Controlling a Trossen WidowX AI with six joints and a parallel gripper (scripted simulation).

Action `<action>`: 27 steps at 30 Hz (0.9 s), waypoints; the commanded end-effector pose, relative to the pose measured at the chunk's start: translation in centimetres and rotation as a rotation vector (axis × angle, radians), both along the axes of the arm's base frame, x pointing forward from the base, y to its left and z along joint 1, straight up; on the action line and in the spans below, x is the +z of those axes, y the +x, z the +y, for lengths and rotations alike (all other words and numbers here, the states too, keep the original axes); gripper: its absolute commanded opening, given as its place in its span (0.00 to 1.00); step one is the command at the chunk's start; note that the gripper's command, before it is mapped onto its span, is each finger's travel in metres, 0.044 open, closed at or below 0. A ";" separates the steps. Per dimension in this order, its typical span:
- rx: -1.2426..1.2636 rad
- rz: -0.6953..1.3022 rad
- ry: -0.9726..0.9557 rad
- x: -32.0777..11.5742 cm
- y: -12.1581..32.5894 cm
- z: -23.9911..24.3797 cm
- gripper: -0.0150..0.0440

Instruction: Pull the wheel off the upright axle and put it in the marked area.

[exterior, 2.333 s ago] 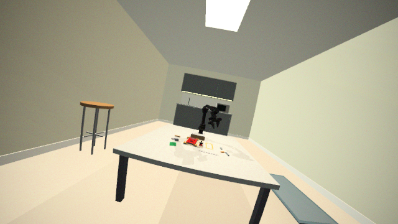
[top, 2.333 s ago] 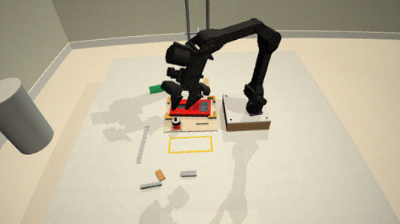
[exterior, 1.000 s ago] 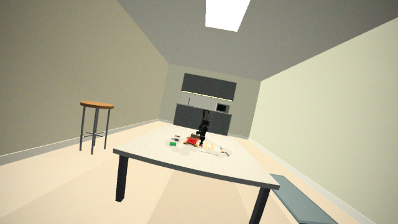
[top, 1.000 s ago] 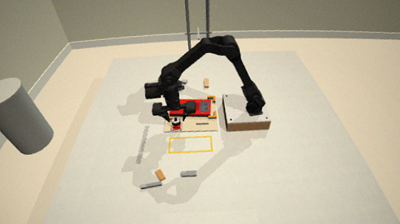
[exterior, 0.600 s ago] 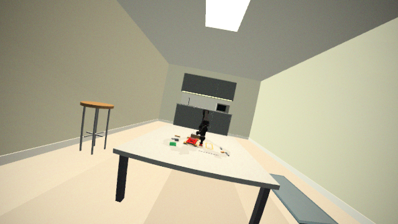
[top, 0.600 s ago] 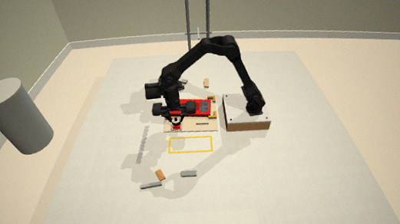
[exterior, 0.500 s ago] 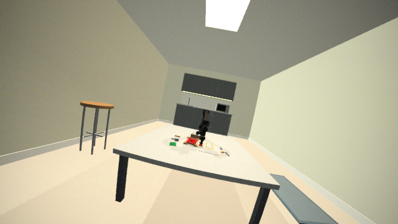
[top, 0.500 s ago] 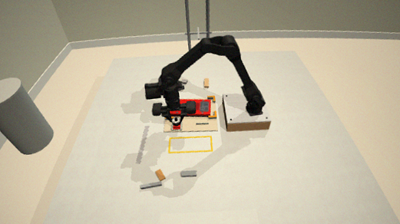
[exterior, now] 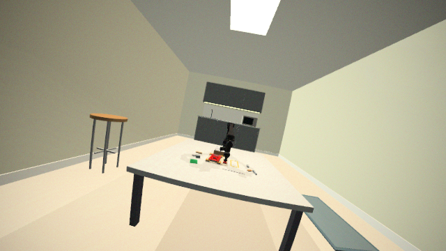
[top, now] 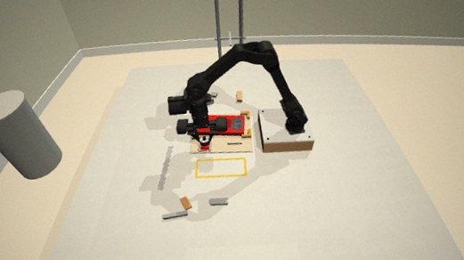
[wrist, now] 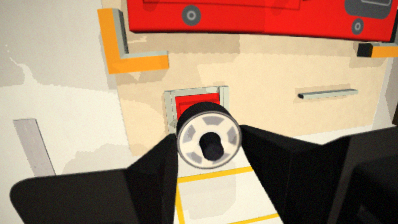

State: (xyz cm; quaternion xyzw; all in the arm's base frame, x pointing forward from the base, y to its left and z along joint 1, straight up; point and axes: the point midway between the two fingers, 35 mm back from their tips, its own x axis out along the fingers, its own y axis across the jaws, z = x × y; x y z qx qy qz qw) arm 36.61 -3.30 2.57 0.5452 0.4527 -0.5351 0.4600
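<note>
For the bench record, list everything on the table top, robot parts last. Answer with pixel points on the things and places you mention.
wheel (top: 201,138) (wrist: 193,144): one, black with pale hub, on the upright axle (wrist: 212,149)
red block-like body (top: 235,118) (wrist: 260,25): one, on the pale board (top: 241,147) (wrist: 260,115)
marked area (top: 221,177) (wrist: 215,174): one, yellow outline, beside the board
green block (exterior: 194,161): one, beyond the body
orange block (top: 185,203): one, near two grey bars (top: 175,215) (top: 218,202)
gripper (top: 204,140) (wrist: 207,135): one, black, shut on the wheel
</note>
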 end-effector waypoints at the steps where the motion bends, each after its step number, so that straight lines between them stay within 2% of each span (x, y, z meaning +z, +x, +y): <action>1: 0.000 -0.003 -0.001 0.3 0.0 0.0 0.25; 27: 0.001 -0.006 -0.002 1.1 0.0 0.0 0.25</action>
